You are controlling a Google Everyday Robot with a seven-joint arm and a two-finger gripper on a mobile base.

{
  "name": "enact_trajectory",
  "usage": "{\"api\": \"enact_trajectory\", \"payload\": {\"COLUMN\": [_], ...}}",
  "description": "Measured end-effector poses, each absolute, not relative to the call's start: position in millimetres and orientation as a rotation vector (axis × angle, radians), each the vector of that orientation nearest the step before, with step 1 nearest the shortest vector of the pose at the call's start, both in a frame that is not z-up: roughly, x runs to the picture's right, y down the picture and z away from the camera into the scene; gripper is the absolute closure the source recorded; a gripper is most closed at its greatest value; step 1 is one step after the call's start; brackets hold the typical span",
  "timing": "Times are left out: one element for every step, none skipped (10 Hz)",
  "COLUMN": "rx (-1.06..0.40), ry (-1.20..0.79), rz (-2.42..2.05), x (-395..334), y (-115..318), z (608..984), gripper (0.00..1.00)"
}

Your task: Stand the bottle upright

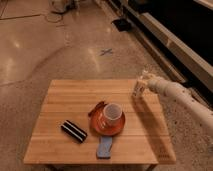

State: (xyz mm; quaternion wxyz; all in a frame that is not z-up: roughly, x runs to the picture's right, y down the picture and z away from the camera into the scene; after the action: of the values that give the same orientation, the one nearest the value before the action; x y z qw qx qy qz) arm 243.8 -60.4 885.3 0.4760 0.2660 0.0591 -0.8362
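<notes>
The bottle [138,89] stands upright near the far right corner of the wooden tabletop [65,100], its pale label facing the camera and its cap at the top. The tool [145,78] sits at the bottle's upper right, at about cap height, at the end of a white arm [180,97] that reaches in from the right edge of the scene. The tool seems to be touching or just beside the bottle's top, but whether it is open, closed or gripping the bottle cannot be told from this view.

Toward the middle of the tabletop, well apart from the bottle, an orange plate [98,126] carries a translucent cup [112,114] that stands upright with its mouth turned up toward the camera. A dark red utensil [97,108] rests against the plate's far left rim. At the near edge of the plate, a blue object [104,148] lies flat on the wood, pointing toward the near side. To the left of the plate lies a black, oblong item [74,131], set at an angle.

The tabletop stands on a shiny speckled floor [40,45] with a blue cross mark [105,51] beyond the far edge.
</notes>
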Motion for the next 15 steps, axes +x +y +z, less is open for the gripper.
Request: {"api": "enact_trajectory", "payload": {"rx": [0.650,0.650,0.651,0.651,0.655,0.661,0.672,0.682,0.689,0.695,0.696,0.697,0.698,0.696,0.687], "ry": [0.164,0.173,0.179,0.181,0.179,0.171,0.163,0.151,0.139,0.122,0.110,0.102,0.095,0.089,0.085], "rz": [-2.038,-2.036,-2.032,-2.030,-2.028,-2.025,-2.022,-2.021,-2.022,-2.024,-2.026,-2.027,-2.029,-2.031,-2.030], "x": [243.8,242.4,240.2,239.0,237.2,233.3,227.1,220.8,216.2,212.2,211.0,210.2,209.5,209.1,212.7], "y": [-57.6,-55.5,-51.8,-47.6,-44.3,-41.1,-38.4,-35.9,-33.6,-30.1,-28.1,-27.0,-26.6,-26.5,-27.1], "z": [883.3,882.2,880.0,876.5,872.6,868.2,863.7,860.4,858.2,856.2,855.5,855.5,855.3,855.8,857.0], "gripper": [0.63,0.56,0.45,0.34,0.25,0.20,0.20,0.20,0.20,0.20,0.20,0.20,0.20,0.20,0.20]}}
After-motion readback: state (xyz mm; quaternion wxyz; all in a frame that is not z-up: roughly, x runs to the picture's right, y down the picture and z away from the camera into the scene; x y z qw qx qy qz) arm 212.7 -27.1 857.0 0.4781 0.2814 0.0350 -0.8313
